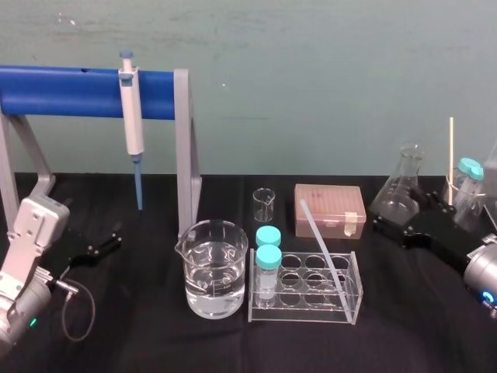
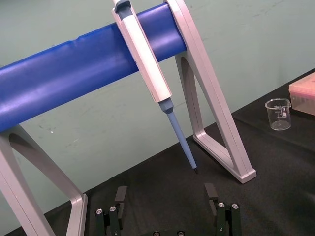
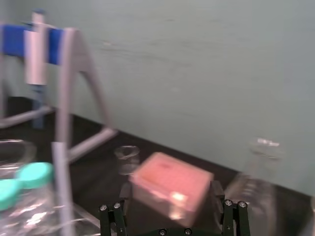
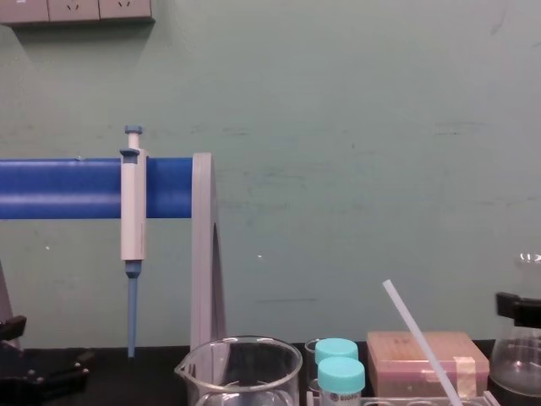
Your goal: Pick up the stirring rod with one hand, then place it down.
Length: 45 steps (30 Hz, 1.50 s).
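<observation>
Glassware crowds the right hand (image 1: 392,227), whose fingers are spread and empty: a conical flask (image 1: 404,190) stands just beyond it, and a careless swing could knock it over. The stirring rod (image 1: 320,245) leans in the tube rack (image 1: 307,307) to the hand's left; a skewed pinch may tip the rack. The left hand (image 1: 105,243) idles, spread, far left.

Head above, chest low, wrists near; shared pipette (image 1: 132,116)
</observation>
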Each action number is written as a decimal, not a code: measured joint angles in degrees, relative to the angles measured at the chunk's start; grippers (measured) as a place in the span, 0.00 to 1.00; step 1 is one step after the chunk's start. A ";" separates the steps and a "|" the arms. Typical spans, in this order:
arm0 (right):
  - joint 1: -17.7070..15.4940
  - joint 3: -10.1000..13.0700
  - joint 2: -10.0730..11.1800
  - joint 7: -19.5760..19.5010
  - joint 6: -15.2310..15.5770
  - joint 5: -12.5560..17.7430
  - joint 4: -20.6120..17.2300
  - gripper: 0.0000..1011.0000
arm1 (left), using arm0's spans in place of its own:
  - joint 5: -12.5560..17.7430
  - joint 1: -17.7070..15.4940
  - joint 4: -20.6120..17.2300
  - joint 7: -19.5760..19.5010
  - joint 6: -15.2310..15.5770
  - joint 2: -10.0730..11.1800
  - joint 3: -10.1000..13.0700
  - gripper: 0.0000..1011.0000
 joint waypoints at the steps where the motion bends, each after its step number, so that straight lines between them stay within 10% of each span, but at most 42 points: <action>1: 0.25 0.08 0.53 2.37 1.80 1.55 -0.84 0.99 | 0.00 0.00 0.00 0.00 0.00 0.00 0.00 0.99; 14: 5.78 -4.71 0.68 15.23 7.85 2.16 -1.29 0.99 | 0.00 0.00 0.00 0.00 0.00 0.00 0.00 0.99; 26: 11.03 -9.43 -2.65 16.33 9.84 -3.00 3.97 0.99 | 0.00 0.00 0.00 0.00 0.00 0.00 0.00 0.99; 45: 11.88 -10.01 -4.28 16.34 10.19 -4.43 5.55 0.99 | 0.00 0.00 0.00 0.00 0.00 0.00 0.00 0.99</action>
